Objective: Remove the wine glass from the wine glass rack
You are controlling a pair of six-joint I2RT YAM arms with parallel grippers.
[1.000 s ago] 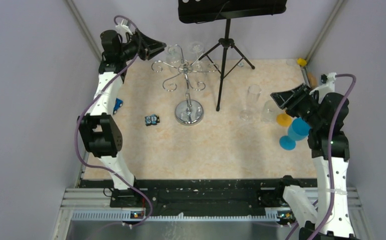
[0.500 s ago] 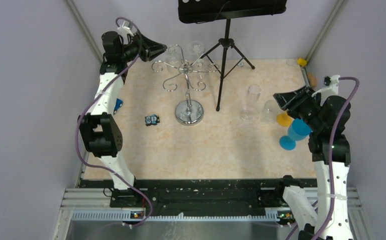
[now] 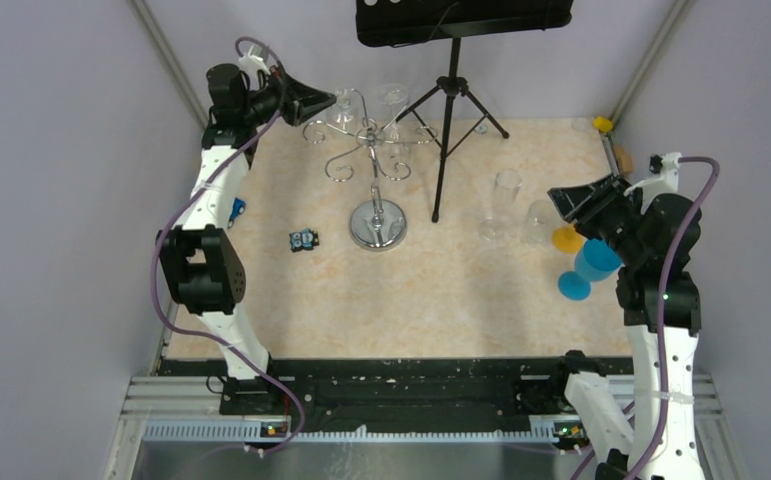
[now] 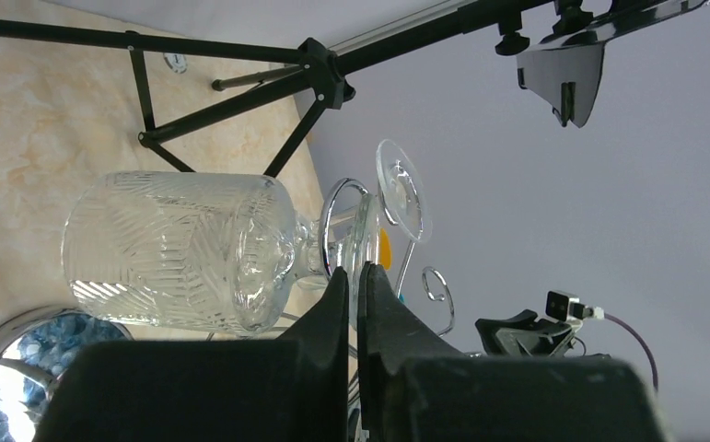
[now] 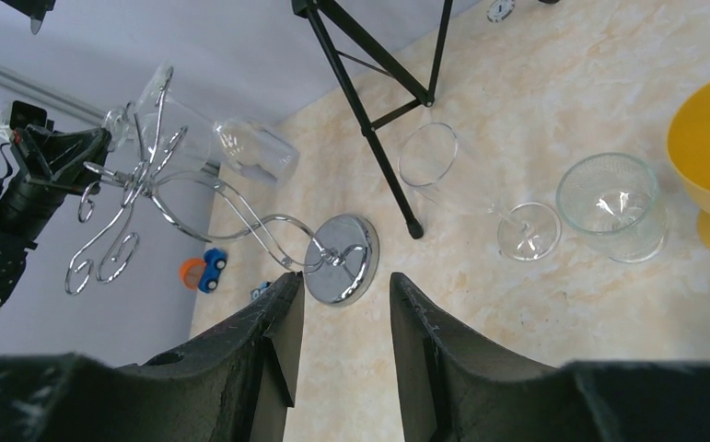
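Left gripper (image 4: 355, 276) closed thin, seemingly pinching the foot of the wine glass (image 4: 180, 249), which hangs on a wine glass rack (image 3: 378, 222) hook. Cut glass — rigid, slick, brittle — grip the stem. Right gripper (image 5: 343, 295) apart, empty.

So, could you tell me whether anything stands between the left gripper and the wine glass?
Nothing visible does: the left gripper appears shut on the foot of the wine glass, right beside a chrome hook of the wine glass rack.

Two white arms (image 3: 211, 190) with black joints, purple cables (image 3: 165, 236), black left gripper (image 3: 332, 99) and right gripper (image 3: 554, 202)
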